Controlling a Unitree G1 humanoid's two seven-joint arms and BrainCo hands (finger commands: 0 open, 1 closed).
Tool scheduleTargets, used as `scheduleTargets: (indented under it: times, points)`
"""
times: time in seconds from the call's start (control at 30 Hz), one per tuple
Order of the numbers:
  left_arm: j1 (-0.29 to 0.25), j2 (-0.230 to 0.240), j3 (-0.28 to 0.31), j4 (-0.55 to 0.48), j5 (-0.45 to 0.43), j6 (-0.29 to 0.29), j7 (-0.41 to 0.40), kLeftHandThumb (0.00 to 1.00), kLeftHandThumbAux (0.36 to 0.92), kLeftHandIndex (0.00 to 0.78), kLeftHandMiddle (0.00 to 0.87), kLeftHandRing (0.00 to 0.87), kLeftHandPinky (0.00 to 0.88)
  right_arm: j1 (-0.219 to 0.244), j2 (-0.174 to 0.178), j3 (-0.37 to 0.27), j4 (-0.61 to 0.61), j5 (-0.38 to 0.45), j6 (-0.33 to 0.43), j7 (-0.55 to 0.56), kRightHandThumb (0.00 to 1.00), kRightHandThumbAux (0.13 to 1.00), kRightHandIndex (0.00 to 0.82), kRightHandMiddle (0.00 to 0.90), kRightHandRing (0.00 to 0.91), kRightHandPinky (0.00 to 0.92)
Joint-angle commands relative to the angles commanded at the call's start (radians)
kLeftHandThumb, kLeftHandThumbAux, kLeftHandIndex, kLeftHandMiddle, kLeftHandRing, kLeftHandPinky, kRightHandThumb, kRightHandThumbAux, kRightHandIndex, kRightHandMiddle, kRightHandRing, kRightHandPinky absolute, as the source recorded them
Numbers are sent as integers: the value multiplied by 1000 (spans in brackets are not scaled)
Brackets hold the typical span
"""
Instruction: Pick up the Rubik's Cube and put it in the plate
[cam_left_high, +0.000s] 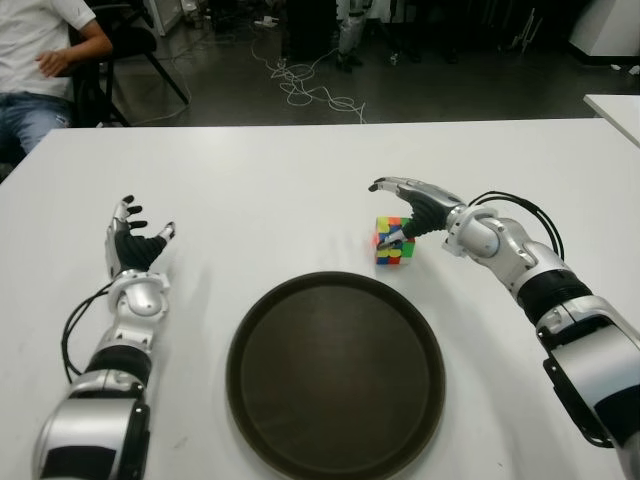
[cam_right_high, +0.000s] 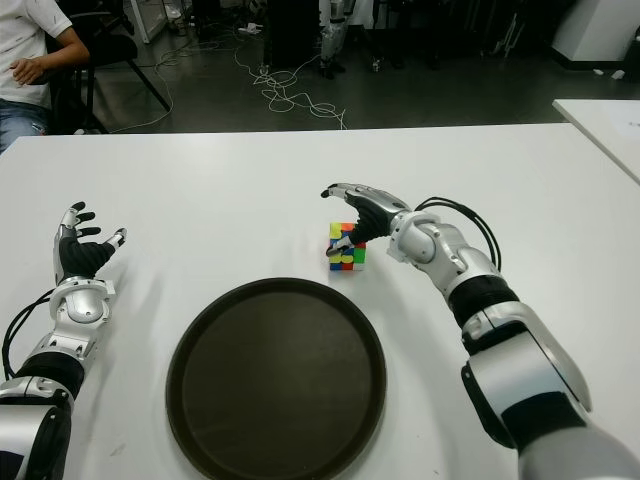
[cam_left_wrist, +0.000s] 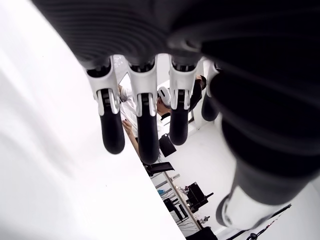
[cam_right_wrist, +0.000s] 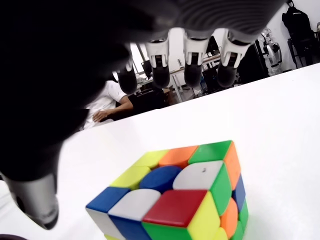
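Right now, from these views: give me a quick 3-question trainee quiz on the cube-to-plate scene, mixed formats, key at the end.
1. True or false: the Rubik's Cube already lies in the plate.
2. Which hand is at the cube? A) left hand B) right hand
3. Fill in: the right hand's fingers are spread ____ the cube, not closed on it.

Key
1. False: it sits on the table, just beyond the plate's rim.
2. B; the left hand shows open, left of the plate.
3. above
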Motion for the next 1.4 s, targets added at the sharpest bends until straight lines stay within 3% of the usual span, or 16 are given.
scheduleTargets:
  times: [0.33, 0.73, 1.4]
  points:
    - [-2, -2, 5, 1, -4, -5, -5, 171, 794, 124, 233, 289, 387, 1, -7, 1, 2, 1, -17, 7, 0, 669, 15, 7, 3, 0]
    - [-1, 4, -1, 6, 3, -5, -5, 172, 770, 121, 199, 221, 262, 8, -10, -3, 21, 5, -16, 15, 0, 668, 23, 19, 21, 7]
    - [1, 12, -14, 3, 14, 10, -4, 154, 762, 117, 196, 204, 238, 26, -29, 4, 43, -8, -14, -25, 0, 645, 29, 25, 22, 0]
